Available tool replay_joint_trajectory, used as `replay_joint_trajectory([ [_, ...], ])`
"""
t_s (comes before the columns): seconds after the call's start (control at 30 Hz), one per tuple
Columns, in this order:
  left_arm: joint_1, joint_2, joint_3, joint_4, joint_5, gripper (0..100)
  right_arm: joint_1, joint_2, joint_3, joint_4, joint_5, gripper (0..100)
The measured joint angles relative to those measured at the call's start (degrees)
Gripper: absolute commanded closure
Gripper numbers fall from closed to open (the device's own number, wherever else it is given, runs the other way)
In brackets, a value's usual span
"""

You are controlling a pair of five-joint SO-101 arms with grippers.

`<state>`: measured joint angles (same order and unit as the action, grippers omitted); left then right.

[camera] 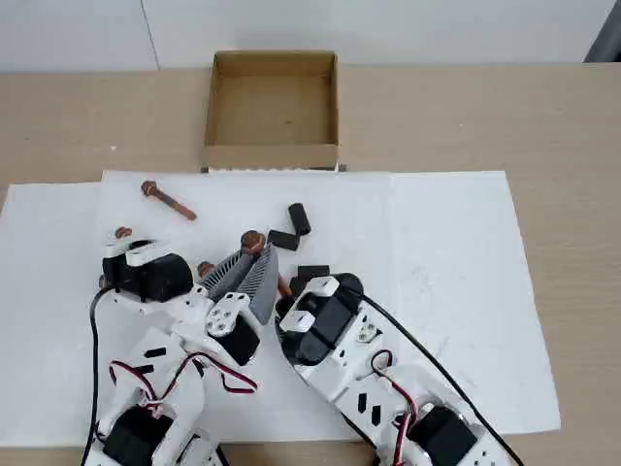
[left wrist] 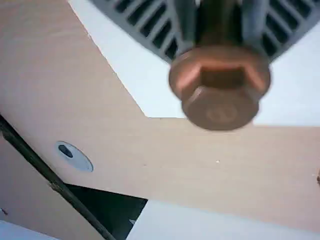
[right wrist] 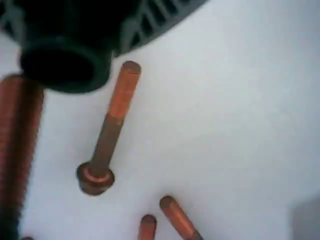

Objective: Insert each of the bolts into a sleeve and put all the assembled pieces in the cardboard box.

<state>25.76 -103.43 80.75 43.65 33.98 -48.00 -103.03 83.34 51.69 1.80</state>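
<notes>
White arms (camera: pixel 179 386), grey ribbed gripper (camera: pixel 257 252)

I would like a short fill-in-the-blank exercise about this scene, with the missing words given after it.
The left gripper holds a copper-coloured ____.
The right gripper holds a black ____.
Inside, the cardboard box is ____.
Missing words: bolt; sleeve; empty.

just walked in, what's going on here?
Left gripper holds a bolt by the shank. Right gripper holds a sleeve next to the bolt's thread, its hole empty, so nothing is mated yet. Box is empty. Three loose sleeves and spare bolts lie on the paper.
</notes>
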Motion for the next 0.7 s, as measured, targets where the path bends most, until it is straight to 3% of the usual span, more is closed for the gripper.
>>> replay_joint_trajectory([
  [0.47,0.8,0.0,0.1,0.1,0.3,100,2.4,-0.1,1.5,-1.1,0.1,99.6],
  [0.7,4.9,0.0,0.1,5.2,-0.2,100,2.5,-0.1,1.5,-4.2,0.1,99.6],
])
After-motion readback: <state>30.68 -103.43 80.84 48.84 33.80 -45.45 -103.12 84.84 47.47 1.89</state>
